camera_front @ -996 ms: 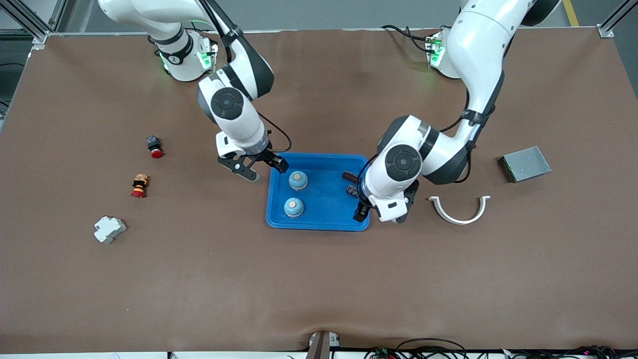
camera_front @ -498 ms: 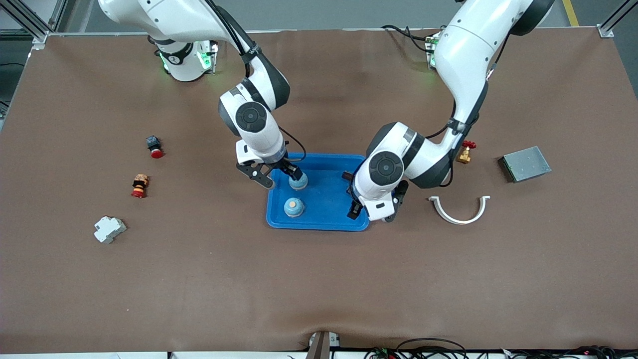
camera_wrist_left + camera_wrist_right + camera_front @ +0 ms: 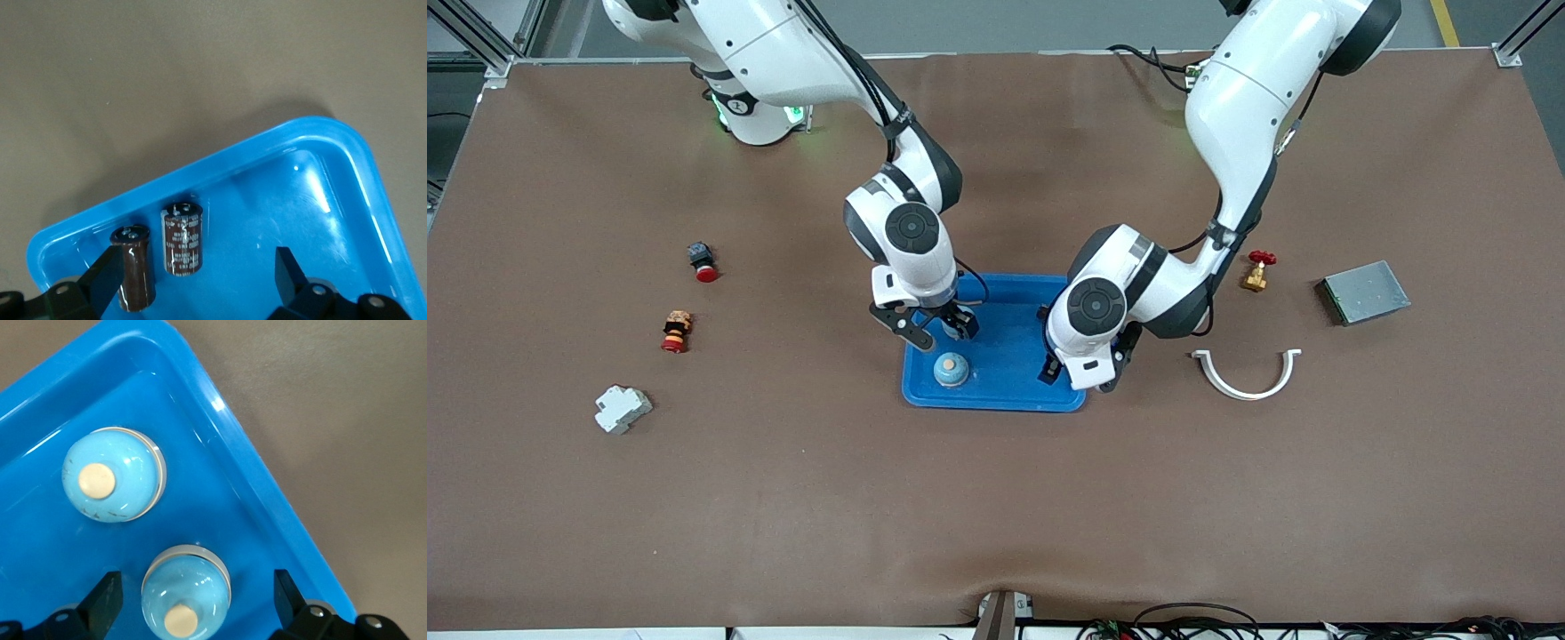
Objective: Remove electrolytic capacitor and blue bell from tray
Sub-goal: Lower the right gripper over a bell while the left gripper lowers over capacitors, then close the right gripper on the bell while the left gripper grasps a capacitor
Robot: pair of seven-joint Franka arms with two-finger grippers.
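1. A brown bench (image 3: pixel 996 498) is seen from a high camera facing two white robot arms.
2. Toward the right arm's end lie a white breaker block (image 3: pixel 622 409), a red and orange stacked button (image 3: pixel 676 331) and a black switch with a red cap (image 3: pixel 703 260), all well apart from the tray.
3. A blue tray (image 3: pixel 1005 396) sits mid-bench, between the two arms.
4. The right tool (image 3: pixel 935 329) is low over the tray's end toward the right arm, its fingers spread wide and holding nothing.
5. The right wrist view shows one light blue bell (image 3: pixel 187 597) between those open fingers, and a second bell (image 3: pixel 113 475) just beside it, both upright in the tray.
6. The left tool (image 3: pixel 1079 373) is low over the tray's other end, fingers likewise released.
7. The left wrist view shows two dark brown capacitors lying in a tray corner: one capacitor (image 3: pixel 182 238) between the fingers, the other capacitor (image 3: pixel 135 277) touching or just beside one finger (image 3: pixel 103 280).
8. Toward the left arm's end lie a small brass valve with a red handle (image 3: pixel 1256 271), a white curved bracket (image 3: pixel 1247 375) and a grey metal box (image 3: pixel 1364 292).
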